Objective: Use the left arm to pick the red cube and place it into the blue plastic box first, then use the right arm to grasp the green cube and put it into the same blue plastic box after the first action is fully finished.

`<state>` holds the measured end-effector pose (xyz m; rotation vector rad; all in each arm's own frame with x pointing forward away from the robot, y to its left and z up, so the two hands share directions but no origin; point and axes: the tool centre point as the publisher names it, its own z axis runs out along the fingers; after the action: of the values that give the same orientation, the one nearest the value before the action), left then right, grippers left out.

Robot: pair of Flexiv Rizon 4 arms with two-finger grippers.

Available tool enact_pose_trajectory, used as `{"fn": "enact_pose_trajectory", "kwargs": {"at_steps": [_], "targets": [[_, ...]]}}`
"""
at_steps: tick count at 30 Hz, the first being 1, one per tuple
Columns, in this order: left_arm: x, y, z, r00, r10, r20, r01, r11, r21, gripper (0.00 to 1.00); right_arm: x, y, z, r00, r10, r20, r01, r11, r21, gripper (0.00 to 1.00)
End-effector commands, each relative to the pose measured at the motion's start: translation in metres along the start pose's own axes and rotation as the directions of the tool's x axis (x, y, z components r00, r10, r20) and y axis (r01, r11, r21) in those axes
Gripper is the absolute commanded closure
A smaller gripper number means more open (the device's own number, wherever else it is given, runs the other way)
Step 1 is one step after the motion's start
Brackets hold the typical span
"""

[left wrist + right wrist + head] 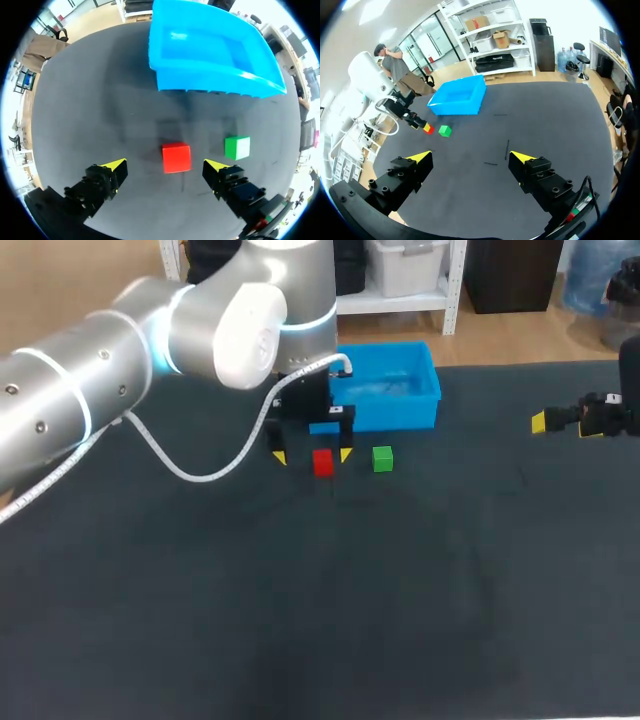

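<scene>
**Robotics laboratory, manipulation test cell.** A dark grey matted tabletop (420, 620) carries trial props: a blue rectangular plastic box (395, 415), with a small red cube (322, 462) and a small green cube (382, 459) just in front of it. A silver-grey jointed robot arm (90, 370) comes in from the box's left. A yellow-tipped right claw (470, 159) sits well to the box's right.

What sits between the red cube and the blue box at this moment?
Nothing: in the left wrist view only bare table lies between the red cube and the blue box.
</scene>
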<state>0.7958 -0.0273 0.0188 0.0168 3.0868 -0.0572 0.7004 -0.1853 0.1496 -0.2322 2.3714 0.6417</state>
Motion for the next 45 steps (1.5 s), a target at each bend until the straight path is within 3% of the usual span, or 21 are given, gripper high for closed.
{"fn": "enact_pose_trajectory", "kwargs": {"at_steps": [1, 39, 40, 41, 42, 44, 45], "targets": [[0.001, -0.002, 0.006, 1.000, -0.004, 0.000, 0.004, 1.000, 0.000, 0.00, 0.000, 0.000, 0.000, 1.000, -0.001, -0.001, 0.001, 1.000, -0.001, 0.00], [-0.009, -0.004, 0.020, 0.999, -0.031, -0.010, 0.030, 0.998, -0.062, 0.00, 0.000, 0.000, 0.000, 1.000, -0.001, -0.001, 0.001, 1.000, -0.001, 0.00], [-0.009, -0.004, 0.020, 0.999, -0.033, -0.010, 0.032, 0.997, -0.063, 0.05, 0.000, 0.000, 0.000, 1.000, -0.001, -0.001, 0.001, 1.000, -0.001, 0.00], [-0.009, -0.003, 0.020, 0.999, -0.035, -0.011, 0.034, 0.997, -0.064, 0.20, 0.000, 0.000, 0.000, 1.000, -0.001, -0.001, 0.001, 1.000, -0.001, 0.00], [-0.009, -0.003, 0.020, 0.999, -0.037, -0.011, 0.036, 0.997, -0.065, 0.45, 0.000, 0.000, 0.000, 1.000, -0.001, -0.001, 0.001, 1.000, -0.001, 0.00], [-0.009, -0.002, 0.021, 0.999, -0.040, -0.012, 0.039, 0.997, -0.067, 0.78, 0.000, 0.000, 0.000, 1.000, -0.001, -0.001, 0.001, 1.000, -0.001, 0.00], [-0.009, -0.002, 0.021, 0.999, -0.041, -0.012, 0.040, 0.997, -0.067, 0.90, 0.000, 0.000, 0.000, 1.000, -0.001, -0.001, 0.001, 1.000, -0.001, 0.00]]}}
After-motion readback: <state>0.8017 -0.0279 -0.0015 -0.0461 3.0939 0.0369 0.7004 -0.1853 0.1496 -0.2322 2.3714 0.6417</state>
